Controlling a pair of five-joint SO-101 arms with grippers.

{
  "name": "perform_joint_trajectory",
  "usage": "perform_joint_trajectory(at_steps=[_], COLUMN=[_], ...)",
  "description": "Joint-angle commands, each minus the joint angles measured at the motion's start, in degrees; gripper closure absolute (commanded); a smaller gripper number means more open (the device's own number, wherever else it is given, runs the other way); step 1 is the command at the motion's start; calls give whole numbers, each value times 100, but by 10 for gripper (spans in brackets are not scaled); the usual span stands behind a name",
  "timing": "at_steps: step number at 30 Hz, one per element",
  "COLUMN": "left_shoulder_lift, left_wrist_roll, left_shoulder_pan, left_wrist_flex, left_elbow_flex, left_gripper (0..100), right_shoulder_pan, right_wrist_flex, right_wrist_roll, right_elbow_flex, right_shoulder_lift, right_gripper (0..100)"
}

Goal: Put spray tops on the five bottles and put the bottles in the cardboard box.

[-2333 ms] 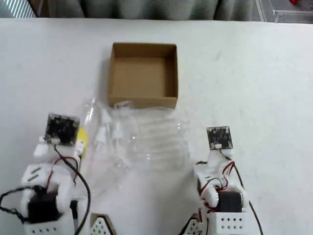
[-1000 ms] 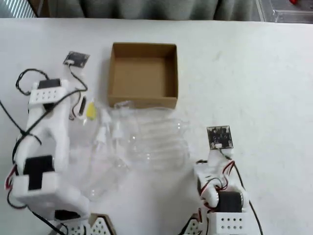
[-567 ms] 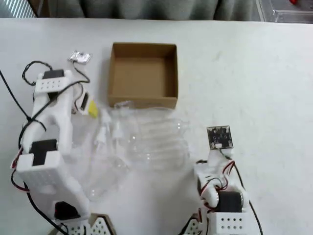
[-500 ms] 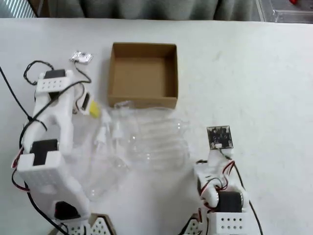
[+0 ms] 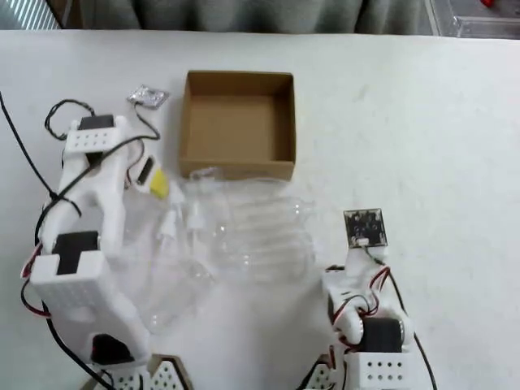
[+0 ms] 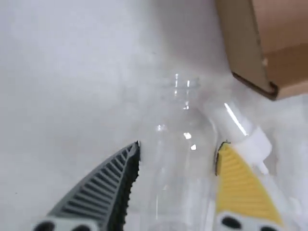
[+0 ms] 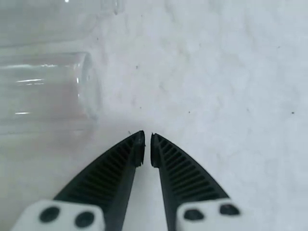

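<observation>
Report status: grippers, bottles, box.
Left gripper open astride a bottle. Right gripper shut, empty. Other bottles on the table, none in the box. Spray top crowds the left gripper.

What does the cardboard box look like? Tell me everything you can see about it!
The cardboard box is brown and roughly square, with low walls and an open top. It looks like plain, stiff cardboard with no dents. Its bare floor shows from wall to wall. It sits flat and upright on the white table, on the far side from the arms. Clear bottles lie just in front of its near wall; I cannot tell whether any of them touches it.
</observation>
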Motion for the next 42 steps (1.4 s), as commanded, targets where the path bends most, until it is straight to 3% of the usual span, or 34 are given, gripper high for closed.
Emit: perform_joint_trajectory(at_steps=[1, 7, 13, 22, 42], left_shoulder_lift=[-813, -1763, -1824, -1815, -1508], left_wrist_roll=[-44, -62, -237, -308, -607], left_shoulder_pan=[92, 119, 119, 84, 66], left_wrist_flex=[-114, -1108, -1002, -1521, -1591], left_elbow_flex=[202, 1433, 1547, 1591, 1424], left_gripper=[743, 739, 649, 673, 675], right_shoulder_pan=[66, 66, 66, 154, 180], right_wrist_flex=[-101, -101, -101, -101, -101], right_wrist_roll=[62, 62, 62, 62, 62], right_elbow_flex=[26, 26, 26, 26, 26], right_shoulder_lift=[-40, -40, -40, -40, -40], right_gripper=[981, 981, 982, 982, 982])
